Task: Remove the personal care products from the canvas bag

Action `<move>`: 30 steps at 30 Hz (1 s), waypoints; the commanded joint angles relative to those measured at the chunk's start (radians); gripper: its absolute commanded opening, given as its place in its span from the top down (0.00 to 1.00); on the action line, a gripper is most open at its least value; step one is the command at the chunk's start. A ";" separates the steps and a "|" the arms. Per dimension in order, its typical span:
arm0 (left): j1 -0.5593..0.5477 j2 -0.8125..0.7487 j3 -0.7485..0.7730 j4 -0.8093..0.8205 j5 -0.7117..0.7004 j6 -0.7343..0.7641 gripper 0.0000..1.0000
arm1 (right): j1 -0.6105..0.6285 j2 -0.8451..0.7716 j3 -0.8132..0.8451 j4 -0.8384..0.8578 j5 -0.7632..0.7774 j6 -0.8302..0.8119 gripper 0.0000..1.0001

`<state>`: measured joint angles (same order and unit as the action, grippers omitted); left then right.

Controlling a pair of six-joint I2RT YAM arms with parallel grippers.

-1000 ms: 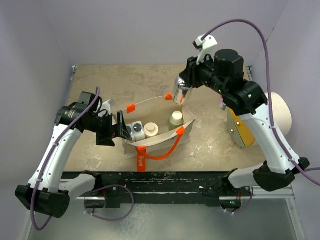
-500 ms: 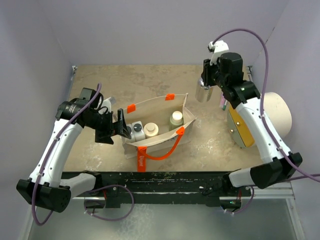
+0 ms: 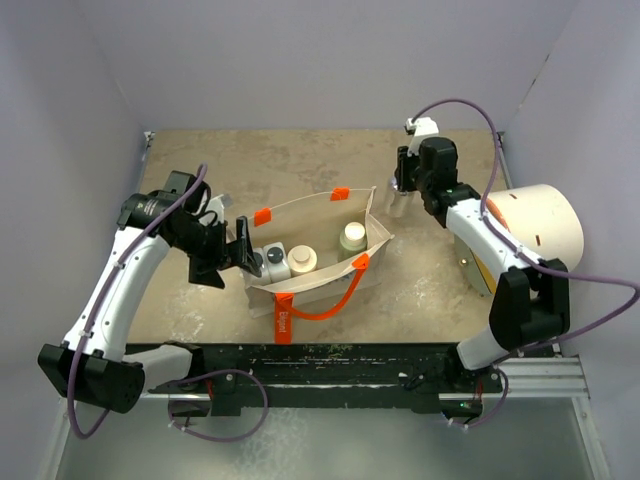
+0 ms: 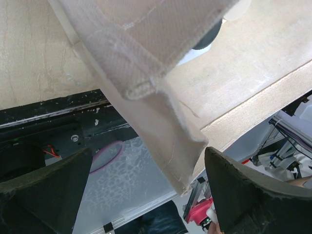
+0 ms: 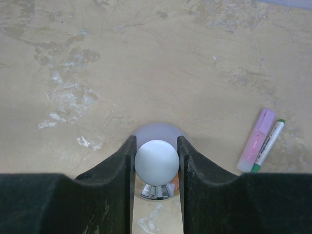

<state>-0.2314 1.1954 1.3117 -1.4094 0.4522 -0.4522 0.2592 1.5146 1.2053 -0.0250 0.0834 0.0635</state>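
My right hand (image 5: 156, 142) is pinching the clear bottle (image 5: 156, 162), its round white cap poking up between the pads. It's over the desk (image 5: 97, 58), just right of the canvas bag (image 3: 310, 212); can't tell if it's touching down. Plenty of bare desk ahead, and a pink highlighter (image 5: 256, 139) and green marker (image 5: 269, 142) lie near on one side. My left hand (image 4: 148, 153) is spread wide with the bag's end wall between its fingers. Two dark-capped bottles (image 3: 272, 260) and two cream-capped bottles (image 3: 302, 258) stand inside the beige bag.

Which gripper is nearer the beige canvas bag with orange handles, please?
Left. The left gripper straddles the bag's left end; the right gripper grips a clear white-capped bottle beyond its far corner.
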 commanded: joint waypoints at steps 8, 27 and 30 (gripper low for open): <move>0.002 0.013 0.050 -0.008 0.008 -0.005 0.01 | -0.034 0.024 -0.070 0.420 -0.028 0.011 1.00; 0.000 -0.046 0.023 -0.002 0.055 -0.011 0.01 | -0.034 -0.068 -0.125 0.275 -0.011 0.007 0.29; 0.000 -0.058 0.007 0.008 0.098 0.001 0.01 | -0.034 -0.139 -0.129 0.198 0.000 0.029 0.25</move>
<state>-0.2314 1.1690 1.3220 -1.4143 0.4793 -0.4534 0.2268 1.4948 1.0336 0.2184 0.0616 0.0624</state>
